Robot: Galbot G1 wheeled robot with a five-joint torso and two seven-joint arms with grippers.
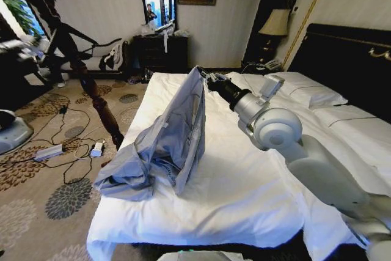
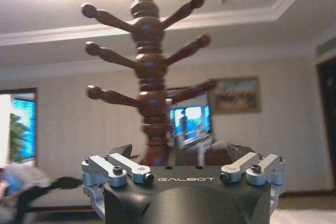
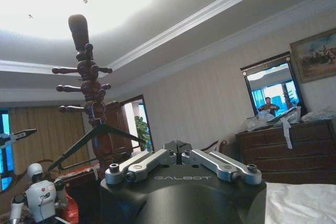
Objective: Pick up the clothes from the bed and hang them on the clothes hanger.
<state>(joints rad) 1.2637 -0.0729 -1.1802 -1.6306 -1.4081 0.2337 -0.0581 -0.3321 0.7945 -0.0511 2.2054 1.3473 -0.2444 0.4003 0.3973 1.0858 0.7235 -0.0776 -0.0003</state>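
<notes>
1. We see the right gripper (image 1: 204, 79) raised above the bed (image 1: 244, 194), its fingers closed on the top edge of the clothes (image 1: 168, 142), a light grey-blue shirt.
2. From that pinch the shirt hangs down in a loose, tent-like drape; its lower folds pile up on the white duvet below the fingers, near the bed's left edge.
3. In the right wrist view the fingers (image 3: 177, 147) meet at the centre; we cannot make out the fabric there, though the head view shows the grasp.
4. The clothes hanger (image 3: 97, 135) is a slim dark triangle hooked on a wooden coat stand (image 3: 86, 72), well beyond the right gripper's fingers.
5. In the head view the stand's turned post (image 1: 98, 102) rises beside the bed, on the far side of the shirt from the right arm.
6. In the left wrist view the left gripper (image 2: 181, 153) points up at the stand (image 2: 149, 72); its fingers (image 2: 122, 151) are spread wide, the post standing in the gap beyond them, apparently not touching, though the blur leaves us unsure.
7. White pillows (image 1: 305, 90) lie to the right of the right gripper's fingers, against the black headboard (image 1: 348, 59).
</notes>
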